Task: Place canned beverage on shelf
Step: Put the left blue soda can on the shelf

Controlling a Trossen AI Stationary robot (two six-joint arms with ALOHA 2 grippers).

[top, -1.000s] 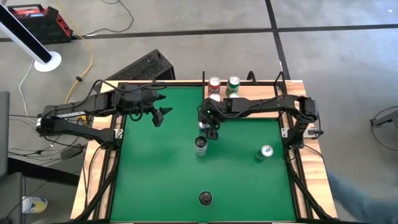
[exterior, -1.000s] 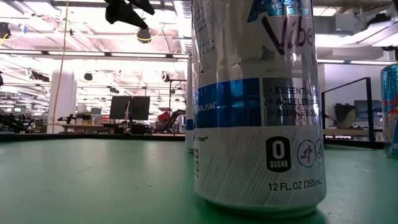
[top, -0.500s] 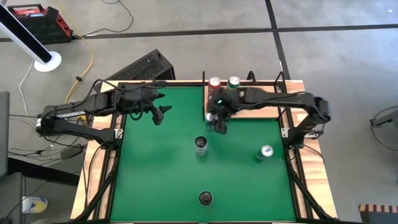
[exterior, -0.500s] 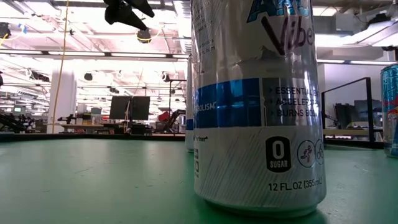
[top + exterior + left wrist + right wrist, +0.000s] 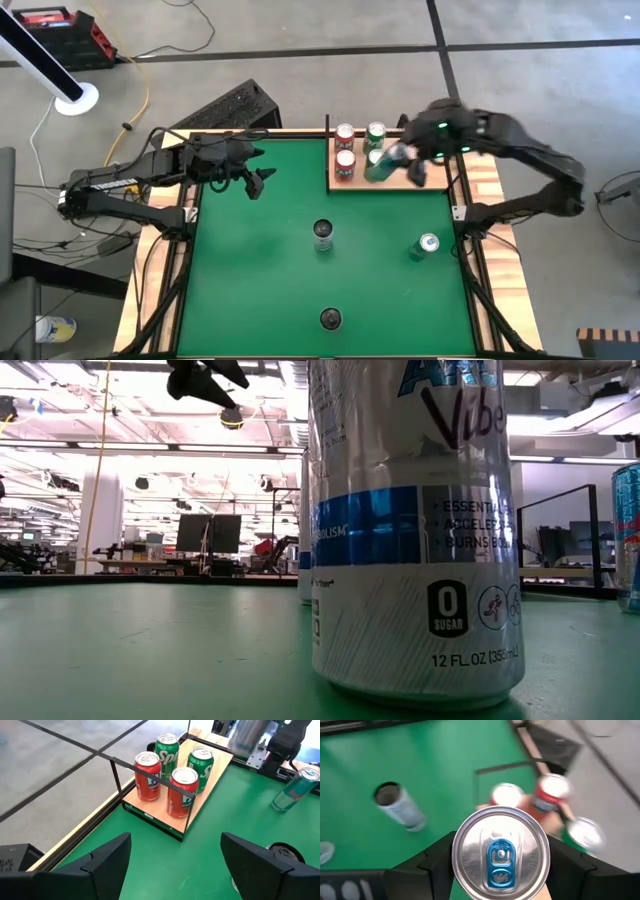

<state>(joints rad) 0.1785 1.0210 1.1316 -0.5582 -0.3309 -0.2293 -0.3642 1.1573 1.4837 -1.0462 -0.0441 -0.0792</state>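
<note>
Canned beverage point(image 5: 385, 163): a silver-blue can, carried by the right arm, tilted in the high view, over the near right part of the shelf point(image 5: 438, 178). It is judged not yet set down.

Left gripper point(image 5: 258, 180): waiting above the far left of the green table point(image 5: 250, 280). Its fingers point(image 5: 107, 860) stand wide apart and hold nothing. This arm is well clear of the shelf, so it cannot foul the placing arm.

Table centre: a silver can point(image 5: 322, 233) stands upright. A second silver can point(image 5: 330, 319) stands at the near edge, and it fills the low view point(image 5: 415, 560). A blue can point(image 5: 427, 245) stands to the right. All three are well apart from the shelf and are judged to be awaiting transfer.

Shelf: two red cans point(image 5: 345, 132) point(image 5: 345, 165) and two green cans point(image 5: 375, 132) stand upright at its left end. They are grouped tightly, which leaves the right end free.

Right gripper point(image 5: 405, 163): positioned over the shelf, just beside the standing cans.

- The can point(image 5: 500, 852) sits between the two fingers point(image 5: 437, 870), clamped on opposite sides of its body below the rim.
- The lid and pull tab face the wrist camera, so the can lies along the gripper's axis.
- Lowering calls for care, since the neighbouring cans are close.
</note>
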